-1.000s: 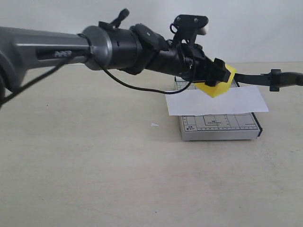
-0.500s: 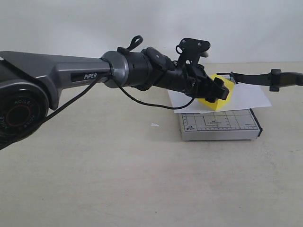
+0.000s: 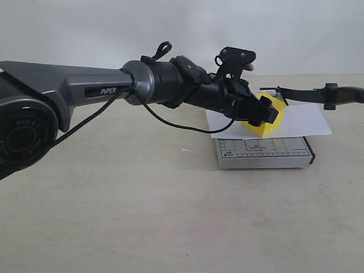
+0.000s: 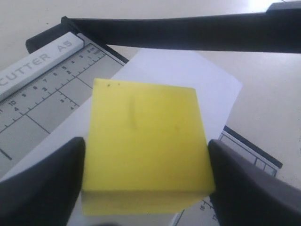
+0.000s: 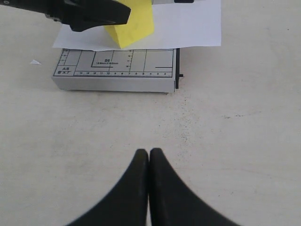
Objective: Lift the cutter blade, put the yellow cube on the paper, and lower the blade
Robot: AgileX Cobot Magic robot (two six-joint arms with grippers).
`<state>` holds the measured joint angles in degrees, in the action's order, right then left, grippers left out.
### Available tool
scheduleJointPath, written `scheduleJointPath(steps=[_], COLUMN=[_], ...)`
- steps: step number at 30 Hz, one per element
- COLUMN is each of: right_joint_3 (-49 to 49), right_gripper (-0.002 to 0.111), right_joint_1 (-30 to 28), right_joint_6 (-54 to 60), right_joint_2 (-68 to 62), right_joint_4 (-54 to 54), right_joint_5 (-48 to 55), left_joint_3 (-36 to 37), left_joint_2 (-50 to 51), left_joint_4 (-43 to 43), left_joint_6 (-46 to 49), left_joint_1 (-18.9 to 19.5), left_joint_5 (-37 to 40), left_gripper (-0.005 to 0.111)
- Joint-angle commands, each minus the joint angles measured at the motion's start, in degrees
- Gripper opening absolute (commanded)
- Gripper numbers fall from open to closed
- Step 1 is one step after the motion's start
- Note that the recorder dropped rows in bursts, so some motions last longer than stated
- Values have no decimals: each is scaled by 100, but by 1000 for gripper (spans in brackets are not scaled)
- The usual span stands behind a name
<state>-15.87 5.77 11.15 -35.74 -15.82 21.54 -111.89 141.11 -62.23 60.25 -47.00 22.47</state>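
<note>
Right gripper (image 5: 149, 157) with two smooth black fingertips pressed together, above a bare beige tabletop (image 5: 235, 141), beyond it a small grey gridded trimmer board (image 5: 117, 70), wide white paper strip (image 5: 188, 23) lying across the board, bright yellow matte cube (image 5: 134, 26) tilted over the strip's near edge, a black gripper finger (image 5: 89, 13) against the cube's side, tiny white scrap (image 5: 35, 61) near the board.

One yellow cube (image 4: 146, 117), one white sheet of paper (image 3: 301, 120), one grey A5 trimmer board (image 3: 264, 153), one black cutter blade (image 3: 310, 94), one tiny white scrap (image 3: 185, 150), two black grippers, the left gripper (image 4: 146, 153) and the right gripper (image 5: 149, 157), one beige tabletop (image 3: 114, 216).
</note>
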Motion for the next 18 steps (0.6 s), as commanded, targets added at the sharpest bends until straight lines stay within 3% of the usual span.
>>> scheduleJointPath(steps=[1, 4, 6, 11, 14, 18], right_joint_3=[-29, -29, -29, -29, -29, -29], right_gripper=[0, 0, 0, 0, 0, 0], right_joint_1=[6, 6, 6, 6, 6, 6], right_joint_6=[16, 16, 16, 16, 16, 16], right_joint_2=[-21, -21, -21, -21, -21, -21], right_joint_4=[-13, -13, -13, -13, -13, -13], right_joint_5=[-16, -16, -16, -16, -16, -16], left_joint_3=[29, 29, 29, 29, 29, 29], left_joint_2=[57, 57, 57, 57, 57, -88], left_joint_4=[81, 81, 81, 81, 81, 81], left_joint_6=[-25, -25, -25, -25, -25, -25], left_joint_1=[-5, -5, -5, -5, -5, -5], left_joint_5=[103, 111, 140, 136, 85, -133], left_gripper=[4, 6, 15, 55, 72, 73])
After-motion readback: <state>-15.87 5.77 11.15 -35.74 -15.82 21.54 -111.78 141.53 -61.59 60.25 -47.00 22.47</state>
